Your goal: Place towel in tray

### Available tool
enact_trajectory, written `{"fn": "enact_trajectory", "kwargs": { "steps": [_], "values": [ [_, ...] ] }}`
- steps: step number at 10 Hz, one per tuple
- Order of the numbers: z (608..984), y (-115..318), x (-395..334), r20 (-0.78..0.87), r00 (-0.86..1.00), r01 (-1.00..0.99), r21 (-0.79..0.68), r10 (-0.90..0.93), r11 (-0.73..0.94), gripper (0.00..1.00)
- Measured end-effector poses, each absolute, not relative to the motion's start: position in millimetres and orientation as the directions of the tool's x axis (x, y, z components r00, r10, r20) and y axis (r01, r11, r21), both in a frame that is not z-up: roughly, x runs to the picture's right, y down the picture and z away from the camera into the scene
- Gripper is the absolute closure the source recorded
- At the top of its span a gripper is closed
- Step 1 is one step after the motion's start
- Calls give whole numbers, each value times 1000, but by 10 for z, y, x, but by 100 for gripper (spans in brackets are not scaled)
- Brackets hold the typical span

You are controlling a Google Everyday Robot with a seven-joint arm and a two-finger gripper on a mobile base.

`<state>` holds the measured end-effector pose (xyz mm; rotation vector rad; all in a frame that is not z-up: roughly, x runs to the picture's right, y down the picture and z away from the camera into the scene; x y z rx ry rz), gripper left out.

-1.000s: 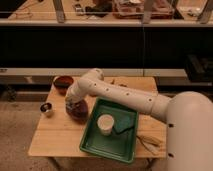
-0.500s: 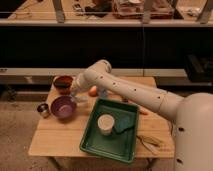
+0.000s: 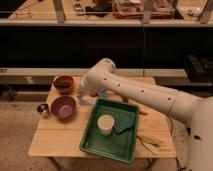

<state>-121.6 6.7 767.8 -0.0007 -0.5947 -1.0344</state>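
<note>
On the counter (image 3: 50,137), from the left: a small metal cup (image 3: 43,109), a purple bowl (image 3: 63,106) and a brown bowl (image 3: 63,83) behind it. The hand (image 3: 88,100) sits low just beyond the tray's far left corner, its fingers slightly apart. The towel (image 3: 98,95) lies inside the tray. The green tray (image 3: 95,144) holds a cream cup (image 3: 105,124).
</note>
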Motion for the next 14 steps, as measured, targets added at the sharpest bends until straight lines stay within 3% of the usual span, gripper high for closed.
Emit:
{"fn": "enact_trajectory", "kwargs": {
  "steps": [3,9,14],
  "values": [
    [7558,259,-913,468,431,796,206,-772,570,78],
    [7701,545,-256,415,546,740,168,-727,652,78],
    [8293,1008,-77,549,551,706,95,-628,702,78]
  ]
}}
